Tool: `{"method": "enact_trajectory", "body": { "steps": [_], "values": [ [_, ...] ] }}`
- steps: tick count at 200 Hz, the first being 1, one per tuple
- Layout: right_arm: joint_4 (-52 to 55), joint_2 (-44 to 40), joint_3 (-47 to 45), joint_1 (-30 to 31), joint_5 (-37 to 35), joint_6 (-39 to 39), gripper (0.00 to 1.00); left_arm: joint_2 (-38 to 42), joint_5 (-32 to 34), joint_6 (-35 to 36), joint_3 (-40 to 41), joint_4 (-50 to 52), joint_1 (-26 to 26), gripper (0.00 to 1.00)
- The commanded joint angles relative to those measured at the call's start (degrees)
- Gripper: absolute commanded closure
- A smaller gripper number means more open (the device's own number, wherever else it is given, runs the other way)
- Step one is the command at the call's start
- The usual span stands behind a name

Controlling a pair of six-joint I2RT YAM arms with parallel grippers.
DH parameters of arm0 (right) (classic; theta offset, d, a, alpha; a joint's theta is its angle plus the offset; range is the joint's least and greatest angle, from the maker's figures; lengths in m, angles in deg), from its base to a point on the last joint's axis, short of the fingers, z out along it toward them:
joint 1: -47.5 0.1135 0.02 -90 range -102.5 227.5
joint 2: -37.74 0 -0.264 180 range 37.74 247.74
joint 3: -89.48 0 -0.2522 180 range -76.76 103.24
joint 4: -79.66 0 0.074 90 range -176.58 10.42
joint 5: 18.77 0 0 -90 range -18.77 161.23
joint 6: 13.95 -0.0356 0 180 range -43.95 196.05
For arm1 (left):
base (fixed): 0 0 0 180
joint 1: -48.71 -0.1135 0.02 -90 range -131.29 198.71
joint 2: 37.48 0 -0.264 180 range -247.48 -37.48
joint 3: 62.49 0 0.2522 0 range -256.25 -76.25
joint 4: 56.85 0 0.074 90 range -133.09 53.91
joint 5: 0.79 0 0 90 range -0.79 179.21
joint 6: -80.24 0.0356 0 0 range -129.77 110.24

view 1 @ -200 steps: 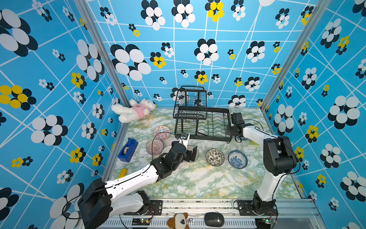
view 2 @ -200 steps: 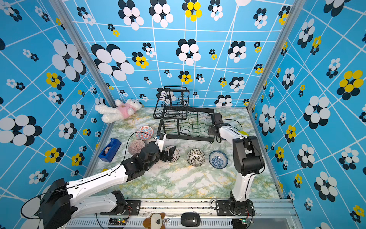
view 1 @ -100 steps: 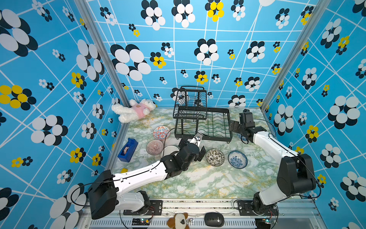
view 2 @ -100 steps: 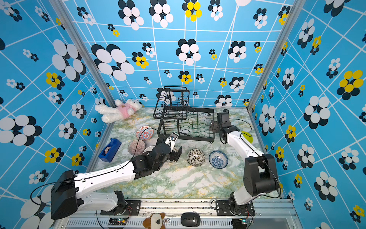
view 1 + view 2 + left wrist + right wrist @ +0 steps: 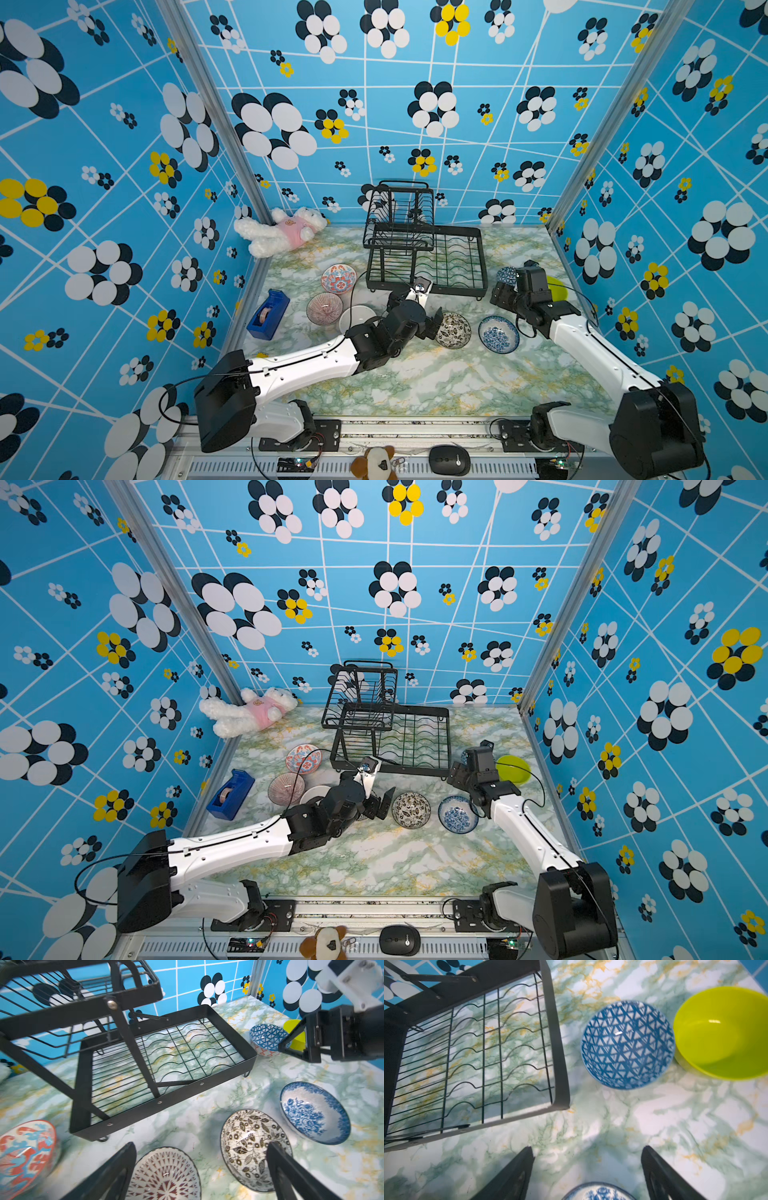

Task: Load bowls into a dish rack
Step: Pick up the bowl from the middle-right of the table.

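Approach step, nothing loaded: the dish rack is empty and the bowls lie on the table around it. The left gripper, spread, hovers beside the black-and-white bowl; the right gripper, spread, faces the triangle-patterned bowl. Next move: descend and pinch a rim

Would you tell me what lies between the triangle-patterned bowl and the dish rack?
Only bare marbled tabletop lies between the triangle-patterned bowl and the dish rack, as the right wrist view shows.
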Motion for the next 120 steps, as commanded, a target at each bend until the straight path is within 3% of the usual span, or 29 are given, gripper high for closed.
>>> {"method": "enact_trajectory", "body": {
  "steps": [1,43,120],
  "values": [
    [6.43,-4.26,-4.01,-0.30,-1.24,-3.44,0.19,-3.32,-7.24,-5.34,-2.25,-3.46,0.53,0.01],
    [8.32,-9.67,-11.60,-0.44,-0.79,-8.06,0.33,-7.65,-11.64,-8.50,-3.25,-6.44,1.07,0.01],
    [2.56,-7.70,-17.31,-1.14,0.90,-10.80,0.61,-8.36,-14.09,-12.38,-1.52,-9.31,1.25,0.01]
  ]
}}
